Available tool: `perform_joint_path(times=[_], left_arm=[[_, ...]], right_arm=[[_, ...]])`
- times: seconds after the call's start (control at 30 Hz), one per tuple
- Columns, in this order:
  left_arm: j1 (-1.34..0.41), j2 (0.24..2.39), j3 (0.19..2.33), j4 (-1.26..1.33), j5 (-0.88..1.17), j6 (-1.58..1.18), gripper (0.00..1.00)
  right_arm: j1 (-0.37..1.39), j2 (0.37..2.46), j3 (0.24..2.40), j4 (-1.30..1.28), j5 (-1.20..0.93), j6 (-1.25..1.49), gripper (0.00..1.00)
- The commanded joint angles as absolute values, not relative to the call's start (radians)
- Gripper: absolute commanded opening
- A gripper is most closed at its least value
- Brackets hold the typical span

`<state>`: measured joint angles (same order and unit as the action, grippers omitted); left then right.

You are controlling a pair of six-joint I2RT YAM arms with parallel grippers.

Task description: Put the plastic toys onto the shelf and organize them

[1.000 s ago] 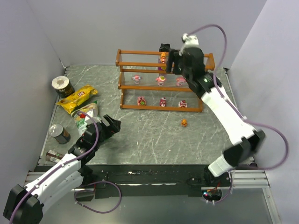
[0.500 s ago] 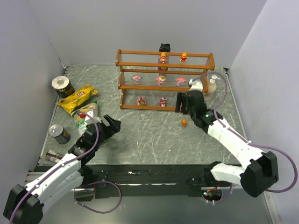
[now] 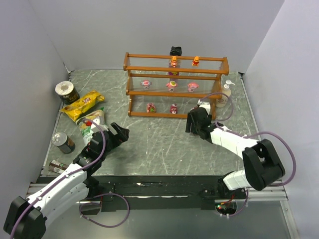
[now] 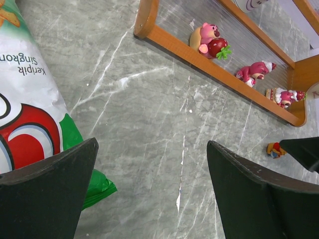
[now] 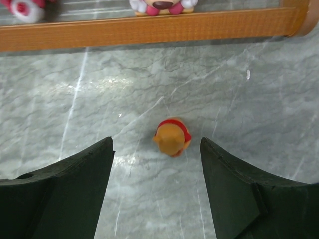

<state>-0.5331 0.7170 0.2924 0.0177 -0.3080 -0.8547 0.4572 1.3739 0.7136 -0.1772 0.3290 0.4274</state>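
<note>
Right arm has dropped from the top tier a second ago to the table (image 3: 159, 144) in front of the shelf (image 3: 159, 114). The right gripper (image 5: 155, 142) is open fairly wide and holds nothing. The loose orange toy (image 5: 172, 137) stands on the table in line with the gap, touching neither finger, just in front of the bottom rail. On the shelf: two orange toys (image 3: 173, 61) up top, three pink ones mid tier, three on the bottom tier. The left gripper (image 4: 152, 144) hasn't moved: fully open, empty, beside the chip bag (image 4: 30, 99).
</note>
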Motion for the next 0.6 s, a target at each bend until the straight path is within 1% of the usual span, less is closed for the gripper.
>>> perform_joint_path(times=[0.0, 0.27, 0.4, 0.57], left_arm=[[-0.531, 0.709, 0.327, 0.037, -0.305, -0.844, 0.96], [-0.531, 0.716, 0.330, 0.037, -0.304, -0.842, 0.96], [-0.531, 0.712, 0.330, 0.038, -0.304, -0.842, 0.96], [-0.531, 0.709, 0.330, 0.035, -0.305, -0.842, 0.96]], right_arm=[[0.442, 1.426, 0.723, -0.087, 0.344, 0.456, 0.77], [0.434, 1.480, 0.736, -0.090, 0.365, 0.483, 0.71], [0.430, 1.497, 0.750, -0.113, 0.376, 0.500, 0.64], [0.423, 1.497, 0.749, -0.121, 0.379, 0.520, 0.58]])
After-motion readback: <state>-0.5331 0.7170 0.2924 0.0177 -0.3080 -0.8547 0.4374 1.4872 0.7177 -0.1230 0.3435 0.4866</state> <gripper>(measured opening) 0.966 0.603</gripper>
